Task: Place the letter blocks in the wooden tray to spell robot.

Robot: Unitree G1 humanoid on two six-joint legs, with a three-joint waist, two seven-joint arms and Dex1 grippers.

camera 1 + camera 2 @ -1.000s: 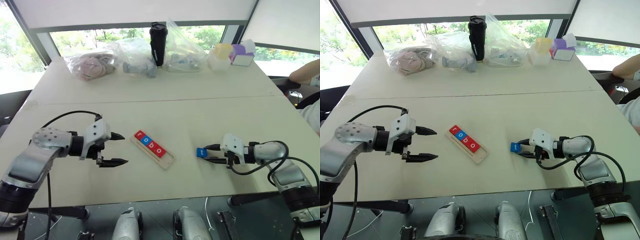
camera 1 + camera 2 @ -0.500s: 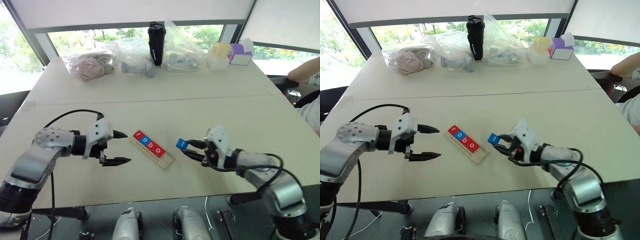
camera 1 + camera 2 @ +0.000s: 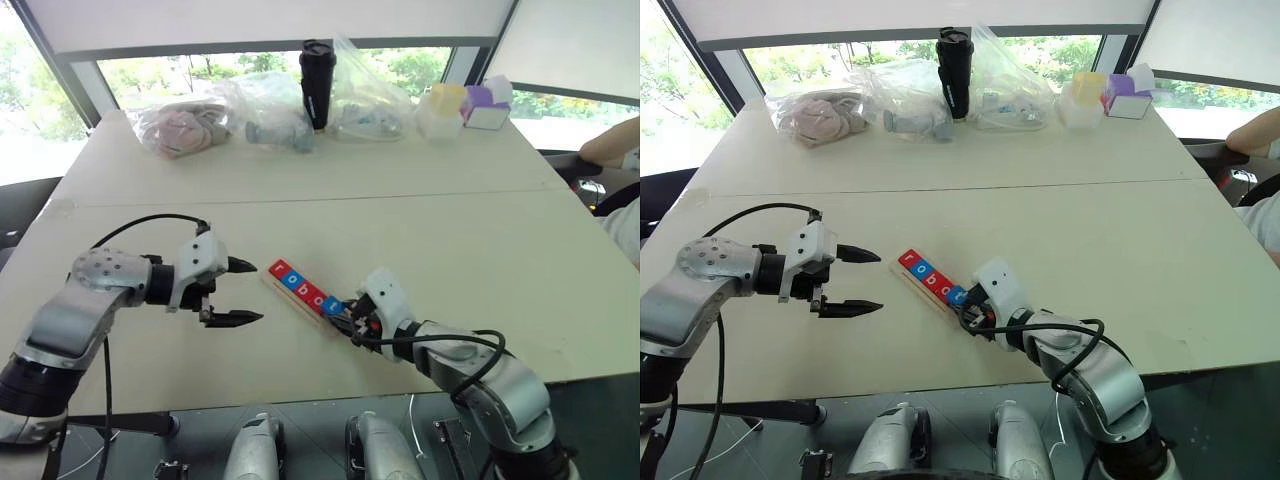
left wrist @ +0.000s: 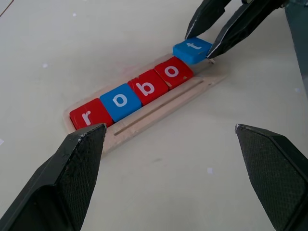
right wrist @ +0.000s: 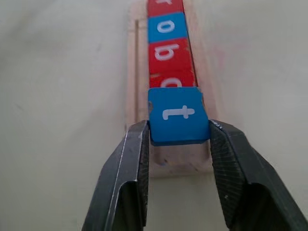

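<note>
On the pale worktop [image 3: 480,250] lies the wooden tray [image 4: 159,108], placed diagonally in front of the robot. Four letter blocks already sit in its groove, side by side and touching: a red "r" [image 4: 89,115], a blue "o" [image 4: 120,100], a red "b" [image 4: 147,88] and a red "o" [image 4: 172,72]. The blue "t" block [image 5: 178,115] is at the free end of the row, directly after the red "o". It is slightly tilted and appears to overlap the edge of the red "o" a little; I cannot tell if it rests fully in the groove.

The right gripper [image 3: 345,312] is at this end of the tray, and its jaws pinch the blue "t" block from two opposite sides. In the right wrist view the two black fingers [image 5: 130,183] press against the sides of the tile, with the bare end of the tray just under them.

The left gripper [image 3: 235,292] hovers above the worktop on the other side of the tray, near it but apart from it. Its jaws are spread wide and nothing is between them; they point toward the tray.

At the far side of the worktop stand a black tumbler [image 3: 317,85], several clear plastic bags [image 3: 260,115], and a yellow box [image 3: 440,110] beside a purple box [image 3: 485,108]. A person's arm [image 3: 610,150] is visible at the right edge.
</note>
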